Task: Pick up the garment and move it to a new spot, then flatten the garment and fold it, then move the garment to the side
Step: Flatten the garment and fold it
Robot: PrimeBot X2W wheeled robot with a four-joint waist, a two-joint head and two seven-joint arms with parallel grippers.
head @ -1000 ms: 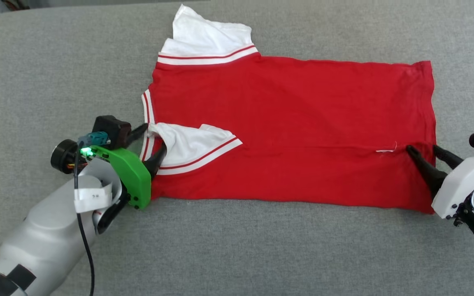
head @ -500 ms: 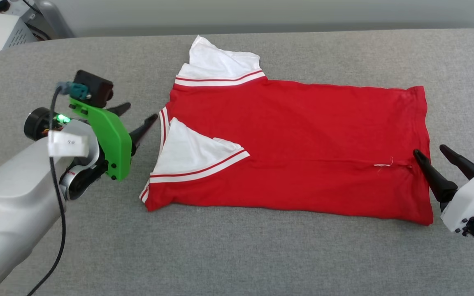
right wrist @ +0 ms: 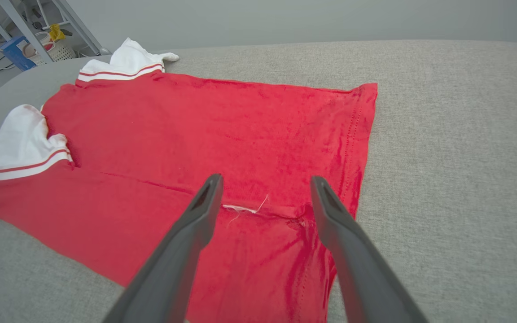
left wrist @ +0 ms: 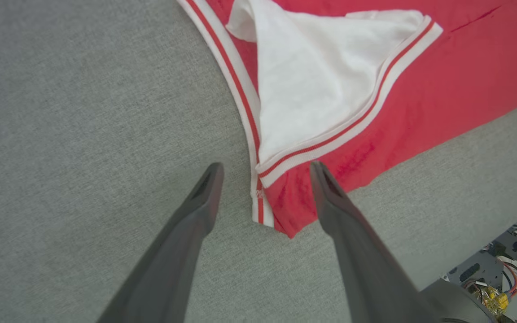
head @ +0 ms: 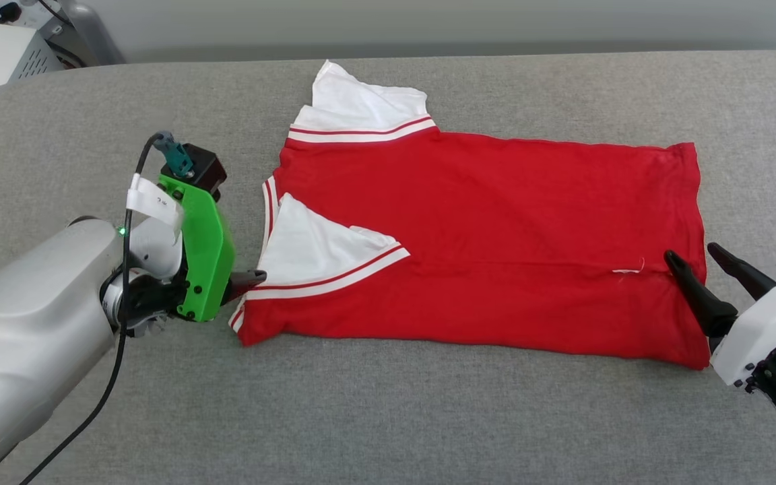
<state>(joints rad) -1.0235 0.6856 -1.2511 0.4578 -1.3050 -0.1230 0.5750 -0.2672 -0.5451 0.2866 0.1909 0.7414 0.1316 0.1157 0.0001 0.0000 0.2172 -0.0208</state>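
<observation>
Broadly, a grey cloth-covered worktop (head: 428, 417) carried everything. The garment (head: 496, 222) lay flat across the middle of it, a red jersey shirt with its collar end toward the robot's left and its bottom hem (head: 694, 236) toward the right. Its near long edge was folded over onto the body, leaving a straight crease along the length. One white sleeve (head: 314, 246) with red-and-white striped trim lay folded in on top of the red cloth, and the other sleeve (head: 361, 101) stuck out past the far edge, slightly rumpled.

The left gripper (left wrist: 266, 167), behind a bright green bracket (head: 203, 263), was spread wide and grasped nothing. It straddled the near collar-end corner of the shirt, one finger above the bare worktop and the other above the red cloth just below the sleeve trim; whether either touched could not be told.

The right gripper (head: 690, 250) was likewise spread wide and empty, poised over the hem end beside the crease.

A small white thread (head: 628, 269) lay on the crease near its fingers.
</observation>
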